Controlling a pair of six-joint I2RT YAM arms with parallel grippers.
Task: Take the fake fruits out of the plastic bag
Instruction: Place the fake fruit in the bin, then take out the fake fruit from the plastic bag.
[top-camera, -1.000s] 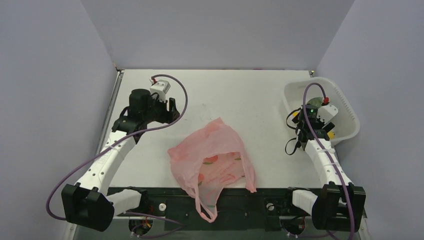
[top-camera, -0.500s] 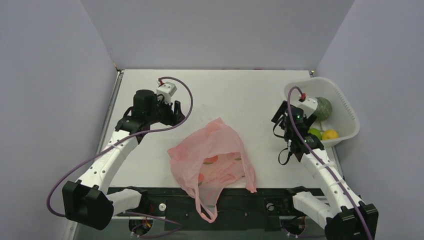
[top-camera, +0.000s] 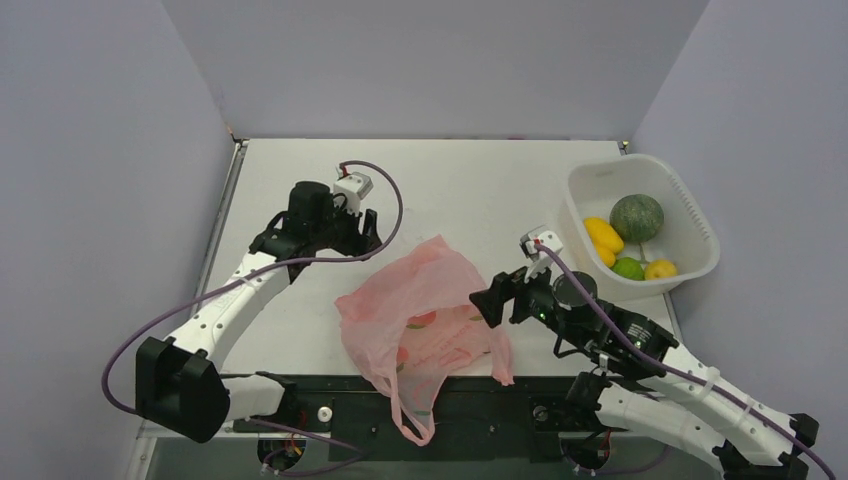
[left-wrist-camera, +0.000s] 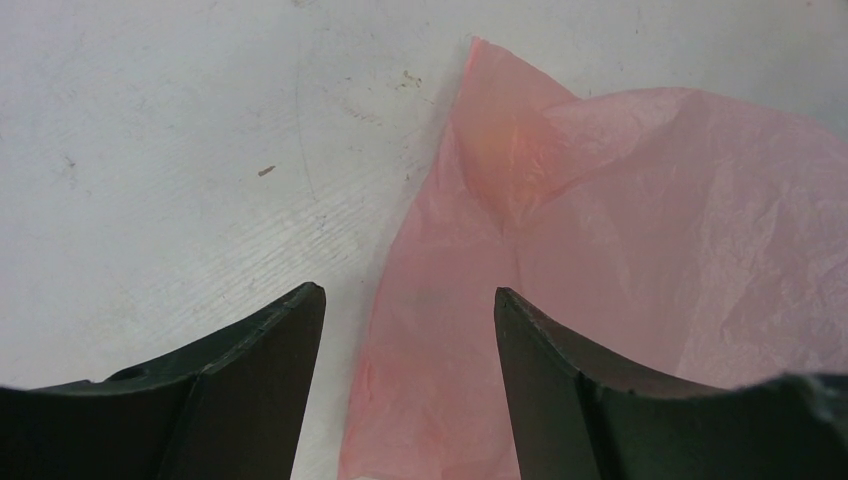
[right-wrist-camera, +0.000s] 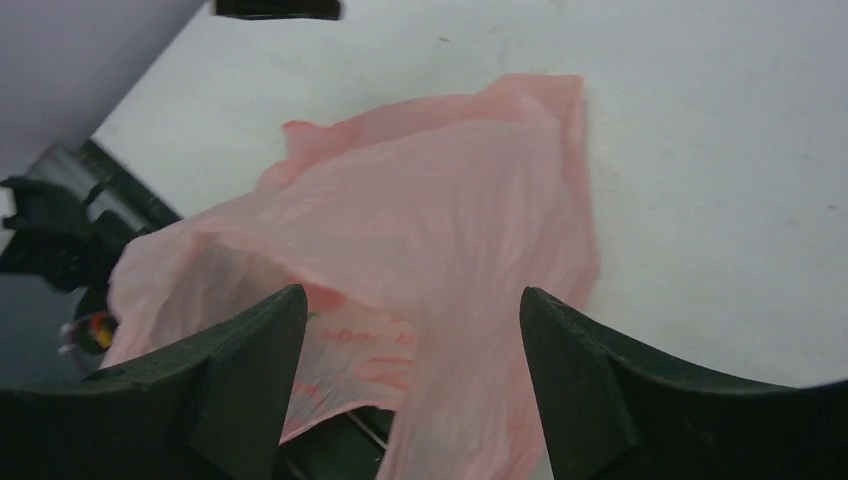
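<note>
Holds the left arm (top-camera: 235, 300) stretched forward, wrist bent inward, left gripper (left-wrist-camera: 410, 295) angled down, jaws apart. Lays the right arm (top-camera: 640, 340) low across toward the middle, right gripper (right-wrist-camera: 412, 295) pointing left, jaws spread wide.

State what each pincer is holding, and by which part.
Nothing is held. The left pincer and the right pincer are both open and empty, each pointed at the pink bag.
</note>
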